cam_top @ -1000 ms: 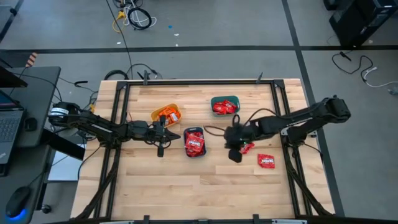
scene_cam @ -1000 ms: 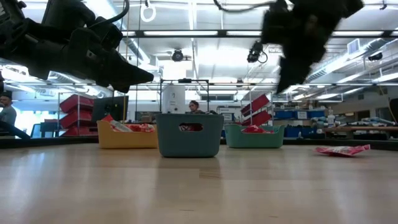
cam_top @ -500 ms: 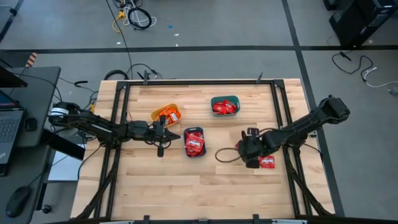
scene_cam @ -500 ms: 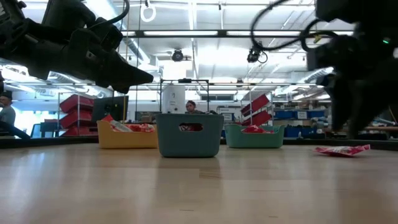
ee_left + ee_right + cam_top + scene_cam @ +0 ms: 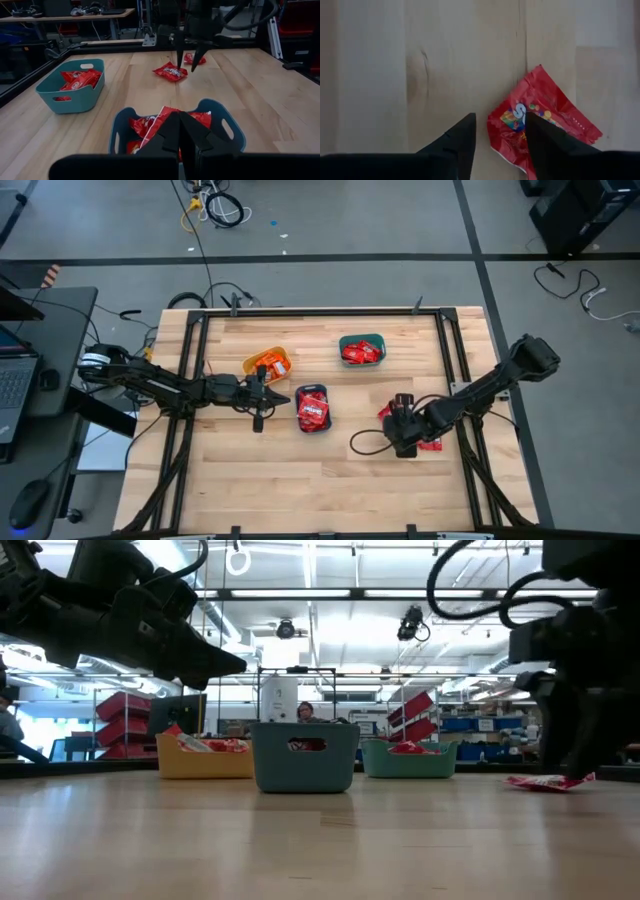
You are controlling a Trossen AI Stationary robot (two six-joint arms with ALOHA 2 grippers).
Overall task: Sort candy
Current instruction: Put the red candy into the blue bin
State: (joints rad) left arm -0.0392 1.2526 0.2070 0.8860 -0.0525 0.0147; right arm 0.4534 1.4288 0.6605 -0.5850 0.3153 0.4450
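Note:
A red candy packet [image 5: 542,117] with coloured marks lies flat on the table's right part [image 5: 430,443]. My right gripper [image 5: 500,120] points steeply down over it, open. One finger [image 5: 540,142] is over the packet and the other [image 5: 462,142] over bare wood. A second red candy [image 5: 385,412] lies close by, toward the right and near edges. My left gripper [image 5: 258,398] hangs shut and empty above the table, left of the blue bin [image 5: 313,409]. My right gripper comes at the red packet from above, with the packet's one edge [image 5: 495,140] between its open fingers. The packet lies flat on the wood. Whether a fingertip touches it, I cannot tell.
Three small bins hold sorted candy: a yellow one [image 5: 268,364] at the far left, a teal one [image 5: 361,349] at the far middle, and the blue one at the centre. Bare wood lies along the near edge [image 5: 300,490].
My right gripper has swung from the table's middle toward the right and near edges. It has come down and tipped steeper, and now stands over the red packet. Both loose candies have stayed in place.

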